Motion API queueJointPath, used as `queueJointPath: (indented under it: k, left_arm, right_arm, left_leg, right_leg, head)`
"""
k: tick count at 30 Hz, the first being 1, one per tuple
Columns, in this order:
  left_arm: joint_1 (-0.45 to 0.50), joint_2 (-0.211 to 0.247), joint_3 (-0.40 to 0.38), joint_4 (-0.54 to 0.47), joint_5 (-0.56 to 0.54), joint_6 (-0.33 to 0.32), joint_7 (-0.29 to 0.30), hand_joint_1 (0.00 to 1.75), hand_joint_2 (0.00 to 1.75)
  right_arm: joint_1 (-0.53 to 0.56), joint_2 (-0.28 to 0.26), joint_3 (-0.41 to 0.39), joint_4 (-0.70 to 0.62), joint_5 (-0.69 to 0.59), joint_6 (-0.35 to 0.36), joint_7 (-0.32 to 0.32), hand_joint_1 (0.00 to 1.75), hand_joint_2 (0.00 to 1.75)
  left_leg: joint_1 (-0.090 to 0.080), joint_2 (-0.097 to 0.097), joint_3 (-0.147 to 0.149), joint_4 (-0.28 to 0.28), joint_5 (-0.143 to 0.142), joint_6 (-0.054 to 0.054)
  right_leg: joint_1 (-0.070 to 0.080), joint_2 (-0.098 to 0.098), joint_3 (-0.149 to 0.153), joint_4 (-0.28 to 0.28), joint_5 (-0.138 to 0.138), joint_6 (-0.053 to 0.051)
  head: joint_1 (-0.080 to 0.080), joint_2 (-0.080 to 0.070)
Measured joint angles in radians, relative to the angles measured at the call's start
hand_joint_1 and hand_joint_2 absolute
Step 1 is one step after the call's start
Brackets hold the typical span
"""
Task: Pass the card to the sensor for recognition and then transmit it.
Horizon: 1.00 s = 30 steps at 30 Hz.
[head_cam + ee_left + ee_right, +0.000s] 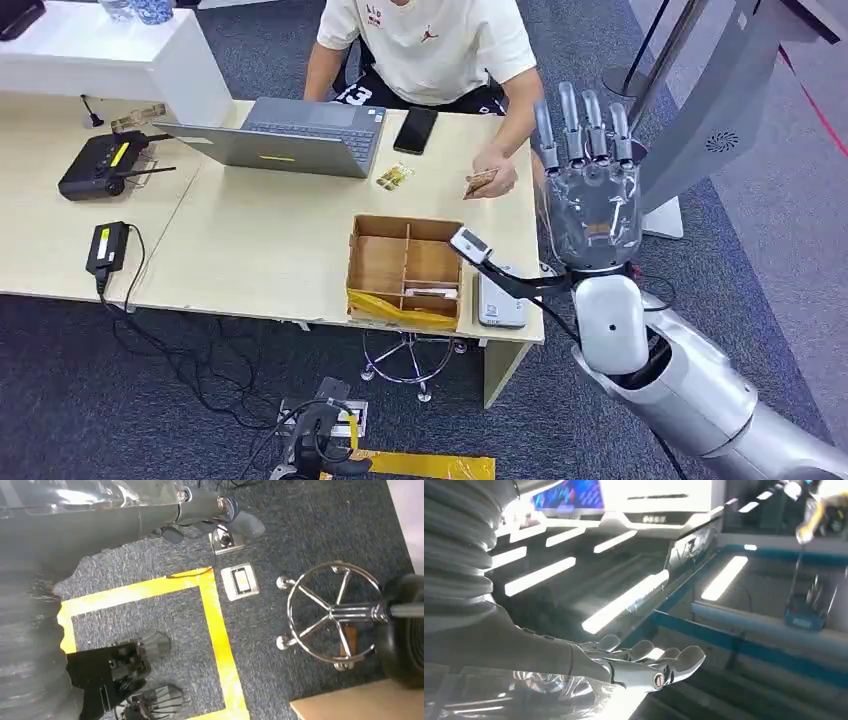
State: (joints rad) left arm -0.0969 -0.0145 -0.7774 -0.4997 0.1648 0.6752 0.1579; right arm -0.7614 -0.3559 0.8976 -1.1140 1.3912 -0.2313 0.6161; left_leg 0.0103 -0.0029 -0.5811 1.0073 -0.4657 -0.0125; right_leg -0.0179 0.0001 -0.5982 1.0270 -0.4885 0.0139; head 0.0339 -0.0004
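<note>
Right hand raised beside the desk, fingers straight and spread, holding nothing, card in a person's hand across the desk, sensor by the box, left hand's state unclear.

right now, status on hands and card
Right hand raised, open, empty. Left hand hangs over floor. Card in person's hand at desk. Nothing between.

Open air surrounds my right robot hand beyond the counter right edge. I find the divided box and scanner crowding the near corner, laptop farther left.
</note>
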Motion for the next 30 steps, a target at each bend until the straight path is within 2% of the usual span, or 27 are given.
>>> queueJointPath:
  k: [2, 4, 9, 12, 13, 15, 17, 21, 22, 24, 27, 30]
  left_arm:
    - [0.000, 0.002, 0.006, 0.000, 0.002, 0.000, 0.000, 0.00, 1.75]
    - [-0.001, 0.003, 0.009, 0.000, 0.020, 0.000, 0.000, 0.00, 1.75]
    - [-0.012, 0.011, 0.009, 0.000, 0.074, -0.006, 0.005, 0.00, 1.75]
    - [-0.029, 0.017, 0.007, 0.000, 0.083, -0.016, 0.030, 0.00, 1.75]
    - [-0.036, 0.018, 0.007, 0.000, 0.085, -0.018, 0.036, 0.00, 1.75]
    - [-0.045, 0.020, 0.007, -0.001, 0.093, -0.015, 0.042, 0.00, 1.75]
    - [-0.045, 0.024, 0.007, -0.008, 0.106, -0.006, 0.044, 0.00, 1.75]
    - [-0.046, 0.029, 0.006, -0.029, 0.116, -0.003, 0.044, 0.00, 1.75]
    - [-0.046, 0.030, 0.006, -0.033, 0.116, -0.003, 0.044, 0.00, 1.75]
    - [-0.049, 0.031, 0.006, -0.037, 0.116, -0.004, 0.044, 0.00, 1.75]
    - [-0.055, 0.031, 0.006, -0.041, 0.114, -0.005, 0.044, 0.00, 1.75]
    - [-0.060, 0.031, 0.005, -0.041, 0.110, -0.005, 0.044, 0.00, 1.75]
  right_arm:
    - [0.017, 0.010, -0.018, -0.031, -0.047, -0.029, -0.001, 0.00, 1.75]
    - [0.031, 0.026, -0.022, -0.061, -0.149, -0.009, -0.008, 0.00, 1.75]
    - [0.046, 0.068, -0.012, -0.129, -0.549, 0.238, -0.037, 0.00, 1.75]
    - [0.058, 0.113, 0.029, -0.170, -0.853, 0.384, -0.074, 0.00, 1.75]
    - [0.059, 0.125, 0.048, -0.170, -0.892, 0.401, -0.082, 0.00, 1.75]
    - [0.052, 0.154, 0.097, -0.168, -0.888, 0.398, -0.105, 0.00, 1.75]
    - [0.041, 0.192, 0.149, -0.147, -0.862, 0.366, -0.138, 0.00, 1.75]
    - [0.033, 0.284, 0.229, -0.033, -0.751, 0.222, -0.192, 0.00, 1.75]
    - [0.033, 0.301, 0.240, -0.002, -0.736, 0.205, -0.195, 0.00, 1.75]
    - [0.032, 0.329, 0.259, 0.046, -0.719, 0.176, -0.196, 0.00, 1.75]
    - [0.021, 0.352, 0.277, 0.104, -0.687, 0.136, -0.164, 0.00, 1.75]
    - [0.011, 0.370, 0.288, 0.153, -0.669, 0.123, -0.142, 0.00, 1.75]
  left_leg:
    - [0.000, 0.000, 0.000, 0.000, 0.000, 0.000]
    - [0.000, 0.000, 0.001, 0.000, 0.000, 0.000]
    - [0.001, 0.000, 0.000, 0.000, 0.000, 0.000]
    - [0.001, 0.000, 0.000, 0.000, 0.000, -0.001]
    - [0.002, 0.000, 0.000, 0.000, 0.000, -0.001]
    - [0.002, -0.001, -0.001, -0.001, 0.000, -0.001]
    - [0.002, 0.000, 0.000, -0.001, 0.000, -0.001]
    - [0.002, -0.001, 0.000, -0.001, 0.000, -0.001]
    - [0.002, -0.001, 0.000, -0.001, 0.000, -0.001]
    - [0.002, -0.001, 0.000, -0.001, 0.000, -0.001]
    - [0.002, -0.001, 0.000, -0.001, 0.000, -0.001]
    - [0.001, -0.001, 0.000, 0.000, 0.000, -0.001]
  right_leg:
    - [0.000, 0.000, 0.000, 0.000, 0.000, 0.000]
    - [0.000, 0.000, 0.000, 0.000, 0.000, 0.000]
    - [0.001, 0.000, 0.000, 0.000, 0.000, 0.000]
    - [0.001, 0.001, 0.000, 0.001, 0.000, 0.000]
    - [0.002, 0.001, 0.000, 0.001, 0.000, 0.000]
    - [0.002, 0.000, 0.000, 0.001, 0.000, -0.001]
    - [0.002, 0.000, 0.000, 0.001, -0.001, -0.001]
    - [0.002, -0.001, 0.000, 0.001, -0.001, -0.001]
    - [0.002, -0.001, 0.000, 0.001, -0.001, -0.001]
    - [0.002, 0.000, 0.000, 0.001, -0.001, -0.001]
    - [0.002, 0.000, 0.000, 0.001, -0.001, -0.001]
    - [0.002, 0.000, 0.000, 0.001, -0.001, -0.001]
  head:
    - [0.000, 0.000]
    - [0.000, 0.000]
    - [0.000, 0.000]
    - [0.000, 0.000]
    - [0.000, 0.000]
    - [0.000, 0.000]
    - [0.000, 0.000]
    - [0.000, 0.000]
    - [0.000, 0.000]
    - [0.000, 0.000]
    - [0.000, 0.000]
    - [0.000, 0.000]
